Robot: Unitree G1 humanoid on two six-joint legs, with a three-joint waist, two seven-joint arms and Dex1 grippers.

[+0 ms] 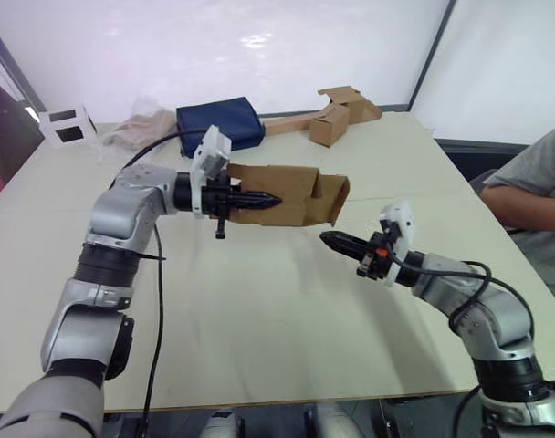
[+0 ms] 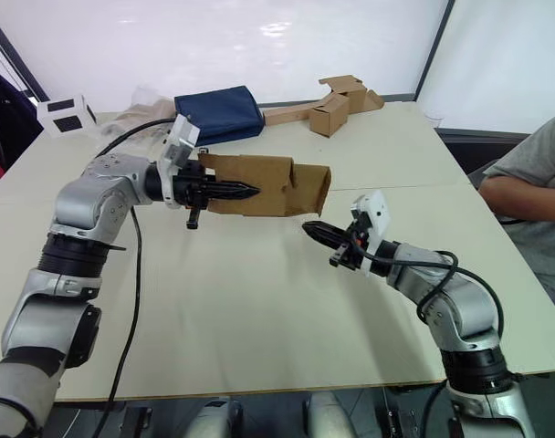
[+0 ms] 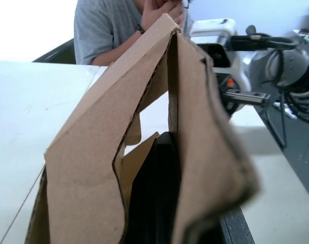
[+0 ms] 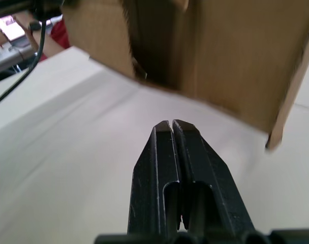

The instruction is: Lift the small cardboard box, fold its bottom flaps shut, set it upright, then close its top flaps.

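**Box held in the air by the left gripper, right gripper closed below its open end**

Much of the small cardboard box (image 1: 291,196) is hard to read. In the left wrist view its near edge is blurred, and the cardboard walls cover most of the black fingers (image 3: 154,198) between them, so exactly how the grip sits on the wall cannot be made out. Which end carries the bottom flaps cannot be told. In the right wrist view the box is cut off at the top, with only its lower walls and a dark hollow showing.

The left gripper (image 1: 259,198) has its fingers pinched together on a side wall of the box, carrying it clear of the table (image 1: 259,319) on its side, over the middle of the surface. The end pointing toward the right arm is open — loose flaps (image 1: 335,199) hang angled out and downward there.

The right gripper (image 1: 337,242) is fully closed, fingertips pressed together with no gap, and holds nothing. It sits just below and beside the open end, apart from the cardboard.

Along the far edge of the table lie a navy blue pouch (image 1: 220,123), a crumpled clear plastic bag (image 1: 136,128) and a brown box joined to a long cardboard strip (image 1: 337,114). A small white box (image 1: 66,126) stands at the far left corner. A person in a grey shirt (image 1: 533,196) sits at the right edge — partly cut off by the frame.
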